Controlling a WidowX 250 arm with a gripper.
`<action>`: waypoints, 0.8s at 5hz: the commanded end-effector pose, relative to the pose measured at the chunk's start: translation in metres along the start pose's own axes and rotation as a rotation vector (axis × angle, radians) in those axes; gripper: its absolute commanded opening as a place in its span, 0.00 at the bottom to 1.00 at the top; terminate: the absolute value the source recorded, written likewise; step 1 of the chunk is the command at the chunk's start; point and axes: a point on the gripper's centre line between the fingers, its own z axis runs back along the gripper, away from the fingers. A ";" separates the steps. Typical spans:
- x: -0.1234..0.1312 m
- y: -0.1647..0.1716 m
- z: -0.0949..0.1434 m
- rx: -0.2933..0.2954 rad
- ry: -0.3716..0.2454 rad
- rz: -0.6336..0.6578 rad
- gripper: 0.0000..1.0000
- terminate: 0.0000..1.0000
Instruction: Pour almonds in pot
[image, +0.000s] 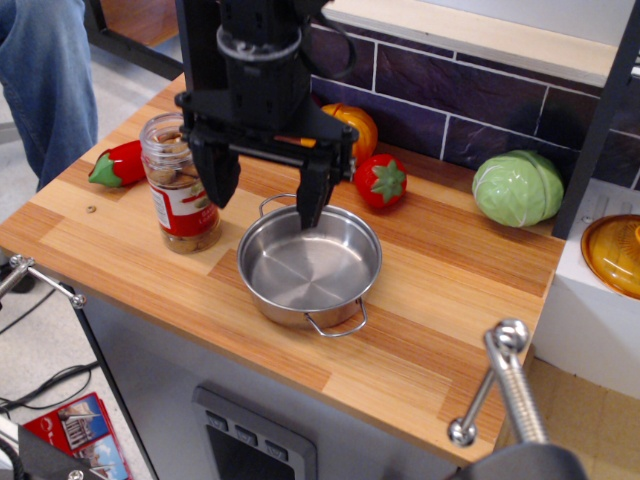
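A clear jar (180, 185) with a red-and-white label stands upright on the wooden counter at the left; brown almonds (170, 168) show through its glass. A shiny steel pot (310, 266) with two wire loop handles sits just right of it, empty. My black gripper (264, 193) hangs open between jar and pot. Its left finger (219, 178) is beside the jar's right side. Its right finger (312, 197) is over the pot's back rim. It holds nothing.
A red pepper (118, 164) lies left of the jar. An orange vegetable (352, 128), a tomato (380, 181) and a green cabbage (517, 187) stand along the back tiles. An amber lid (615, 255) rests at the right. A person's leg (45, 80) stands at the far left.
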 end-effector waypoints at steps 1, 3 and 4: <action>0.011 0.016 0.035 -0.073 -0.052 0.285 1.00 0.00; 0.013 0.053 0.057 -0.107 0.025 0.550 1.00 0.00; 0.017 0.077 0.058 -0.134 0.081 0.662 1.00 0.00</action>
